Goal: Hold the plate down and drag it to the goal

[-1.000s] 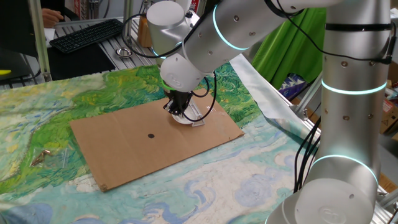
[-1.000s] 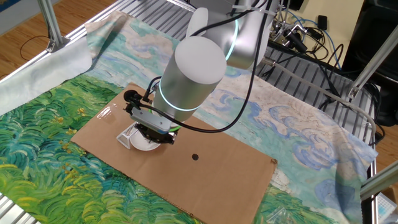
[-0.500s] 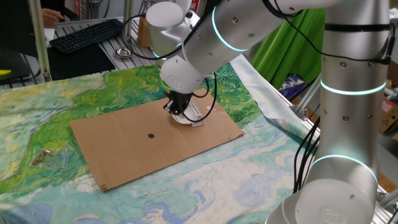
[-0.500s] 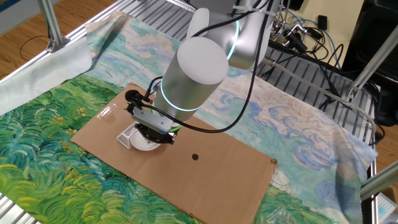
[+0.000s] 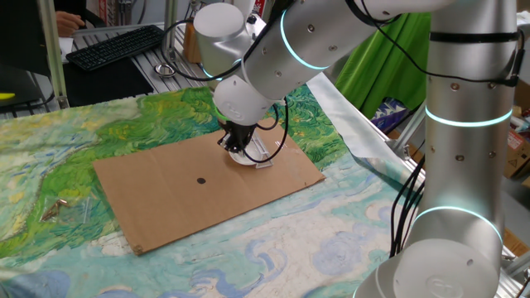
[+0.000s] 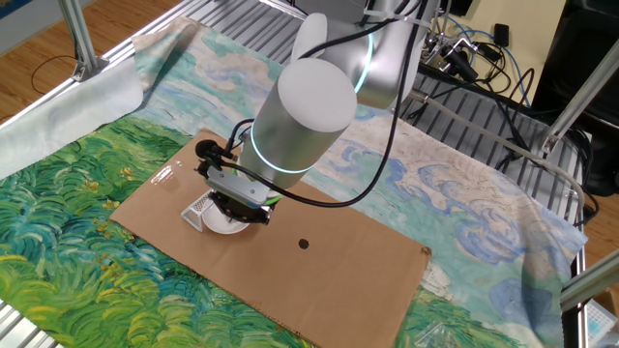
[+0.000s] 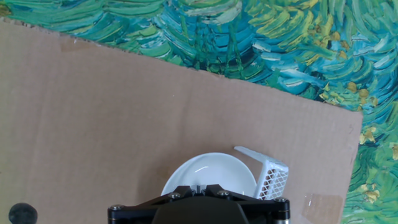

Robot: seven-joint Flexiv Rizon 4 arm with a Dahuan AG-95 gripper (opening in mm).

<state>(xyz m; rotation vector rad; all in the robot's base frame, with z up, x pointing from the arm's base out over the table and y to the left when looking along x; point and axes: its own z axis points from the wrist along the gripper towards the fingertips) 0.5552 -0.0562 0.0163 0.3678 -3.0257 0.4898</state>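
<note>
The plate point(image 5: 248, 159) point(image 6: 222, 226) point(image 7: 212, 170) is a small white dish lying near the far right corner of a cardboard sheet point(image 5: 166, 199) point(image 6: 338, 280) point(image 7: 93, 112). My gripper point(image 5: 237, 149) point(image 6: 238, 207) point(image 7: 198, 186) leans over it at a slight tilt, jaws shut, tips down on the dish's middle; the contact itself is hidden by the hand. The goal point(image 5: 268, 157) point(image 6: 198, 208) point(image 7: 266, 172), a small angled bracket with a mesh-like end, sits right against the plate's rim on the side toward the sheet's edge.
A small black dot point(image 5: 201, 180) point(image 6: 304, 244) point(image 7: 20, 213) marks the cardboard's middle. A painted cloth point(image 5: 50, 157) point(image 6: 77, 193) covers the table. A keyboard point(image 5: 116, 45) lies behind it, and small loose bits point(image 5: 54, 209) rest on the cloth at the left.
</note>
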